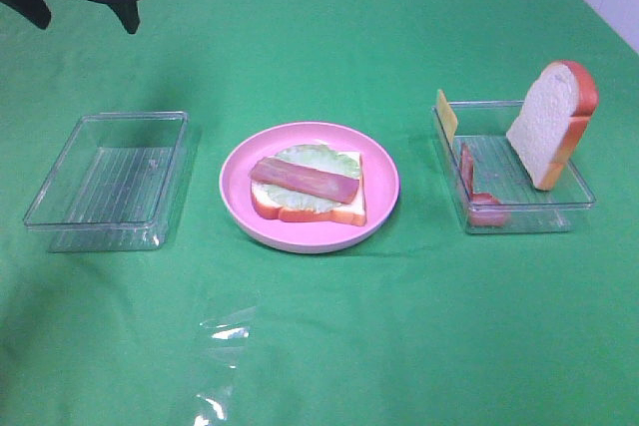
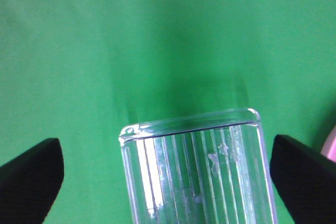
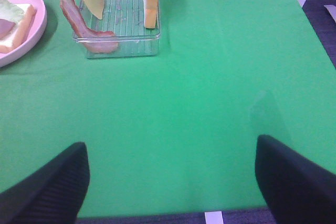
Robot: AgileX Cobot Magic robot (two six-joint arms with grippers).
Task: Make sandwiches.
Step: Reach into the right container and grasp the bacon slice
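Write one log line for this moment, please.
sandwich: bread, lettuce, bacon on plate; right tray: bread slice, cheese, bacon strip; left gripper: open; right gripper: open

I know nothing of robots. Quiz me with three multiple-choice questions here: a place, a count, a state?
1. Where does the lettuce lie? A) on bread on the plate B) in a bowl C) on a fork
2. How many clear trays? A) one B) two C) three
3. The right gripper is: A) open B) shut on a fork C) shut on a cup
Answers: 1 A, it tops the bread, under bacon; 2 B, left tray and right tray; 3 A, its fingers stand wide apart.
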